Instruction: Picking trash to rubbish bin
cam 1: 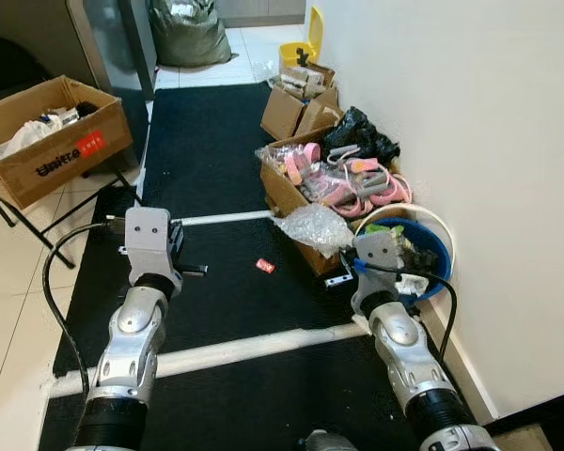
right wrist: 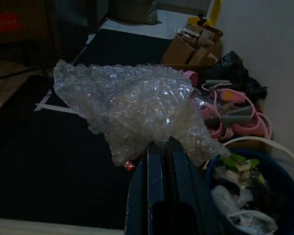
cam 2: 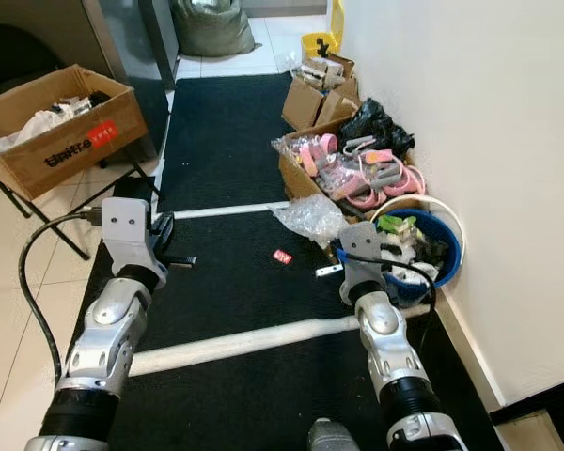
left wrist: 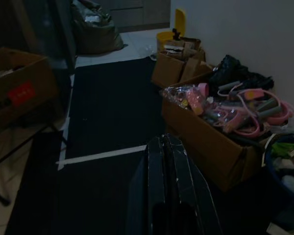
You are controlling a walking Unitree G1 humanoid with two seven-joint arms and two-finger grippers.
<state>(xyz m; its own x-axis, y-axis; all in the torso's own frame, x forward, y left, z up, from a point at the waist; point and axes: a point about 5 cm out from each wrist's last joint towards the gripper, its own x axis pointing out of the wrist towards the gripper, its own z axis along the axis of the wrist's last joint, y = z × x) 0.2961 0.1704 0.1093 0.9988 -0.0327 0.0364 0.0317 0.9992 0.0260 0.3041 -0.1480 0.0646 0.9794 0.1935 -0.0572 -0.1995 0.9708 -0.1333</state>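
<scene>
Two things matter most for the task: the bin [cam 1: 440, 246], a blue tub with a white rim at the right of the head views against the wall [cam 1: 489, 141], and the bubble wrap [right wrist: 132, 110]. The bin is already well filled with mixed trash. Above it in the frame stands a cardboard box [cam 1: 287, 193] full of pink items, on the black mat [cam 1: 216, 150].

The bubble wrap is a clear, crumpled wad. In the head views it sits in the middle right [cam 1: 312, 225], just beside the bin's rim and over the box corner. The right gripper [right wrist: 160, 147] is closed on its lower edge; in the right wrist view its two fingers stand together with the plastic bunched between them. I judge this wrap to be very light, soft and springy, not fragile, and a little slippery. A pinch on a thick fold, as here, seems the best hold, because a thin edge could slide out. It is bulky, so it may catch on the rim or rest on top of the heap instead of sinking.

The left gripper [left wrist: 164, 161] is empty, its fingers pressed together, held over the mat at the left.

One small red scrap [cam 1: 265, 266] lies on the mat between the arms.
</scene>
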